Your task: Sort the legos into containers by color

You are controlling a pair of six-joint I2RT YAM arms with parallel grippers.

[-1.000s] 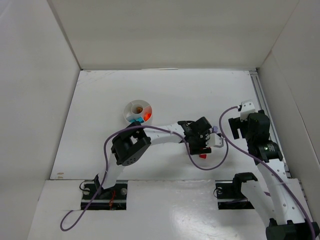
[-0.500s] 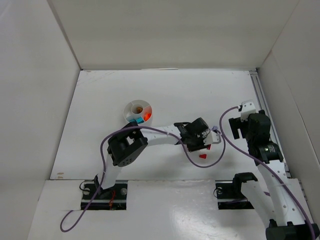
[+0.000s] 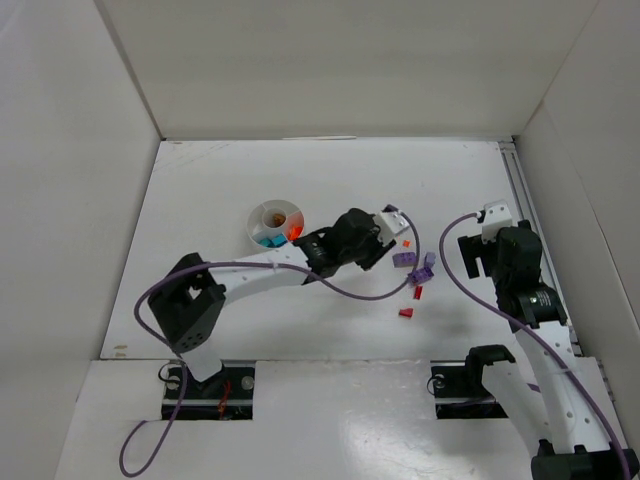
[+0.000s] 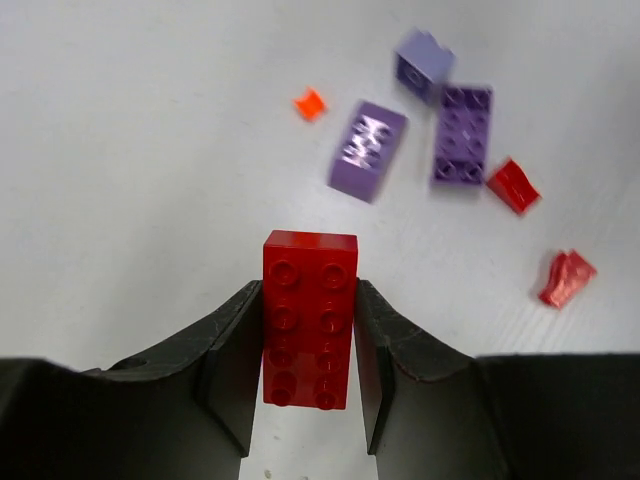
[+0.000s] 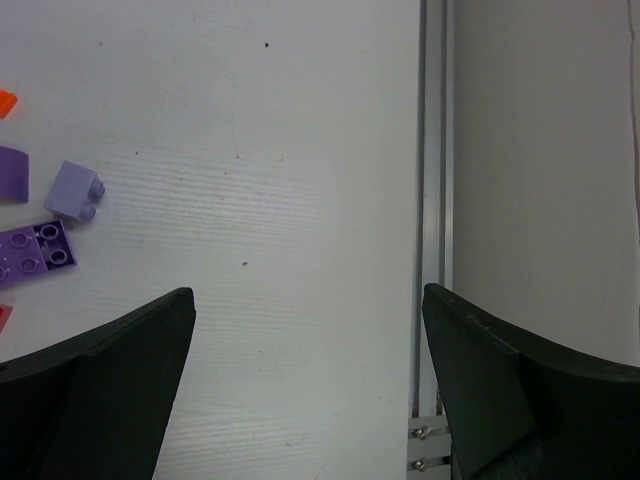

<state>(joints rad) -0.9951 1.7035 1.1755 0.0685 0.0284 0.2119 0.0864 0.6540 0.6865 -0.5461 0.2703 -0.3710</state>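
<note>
My left gripper [image 4: 308,300] is shut on a red two-by-four brick [image 4: 310,318], held lengthwise between the jaws above the table. From above, the left gripper [image 3: 385,232] sits just right of the white divided dish [image 3: 258,222], which holds teal, red and orange pieces. Loose legos lie right of it: a tiny orange piece [image 4: 310,103], three purple bricks [image 4: 368,150] [image 4: 424,62] [image 4: 462,135] and two small red pieces [image 4: 513,185] [image 4: 567,278]. My right gripper [image 5: 310,330] is open over bare table, right of the purple bricks [image 5: 75,190].
A metal rail [image 5: 432,200] runs along the table's right edge, close under the right gripper [image 3: 475,250]. White walls enclose the table at the back and both sides. The left arm's purple cable [image 3: 350,292] loops over the table near the loose pieces.
The left gripper closed on the red brick at the pile, then carried it up and left toward the dish. The right arm has stayed still.
</note>
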